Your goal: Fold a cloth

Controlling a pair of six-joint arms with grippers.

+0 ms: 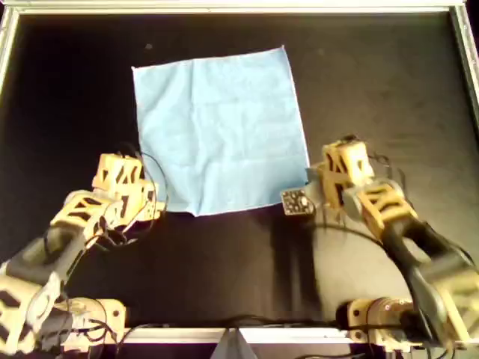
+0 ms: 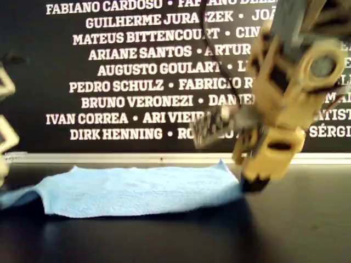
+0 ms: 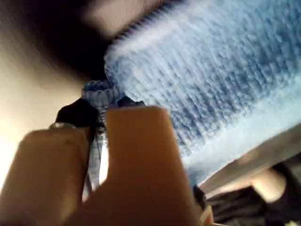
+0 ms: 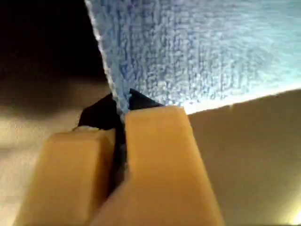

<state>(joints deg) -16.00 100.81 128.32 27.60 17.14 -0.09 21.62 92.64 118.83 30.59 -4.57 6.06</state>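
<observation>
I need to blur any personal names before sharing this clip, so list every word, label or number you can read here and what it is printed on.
All text is white lettering on the black wall behind the table in the exterior view:
"FABIANO CARDOSO"
"GUILHERME JURASZEK"
"MATEUS BITTENCOURT"
"ARIANE SANTOS"
"AUGUSTO GOULART"
"PEDRO SCHULZ"
"BRUNO VERONEZI"
"IVAN CORREA"
"DIRK HENNING"
Names further to that view's right are cut off by an arm.
The cloth carries no text; the small patterned tag is unreadable.

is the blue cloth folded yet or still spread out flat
Spread out: the cloth lies as one open square on the black table, no layer doubled over. Both grippers pinch its near corners.
</observation>
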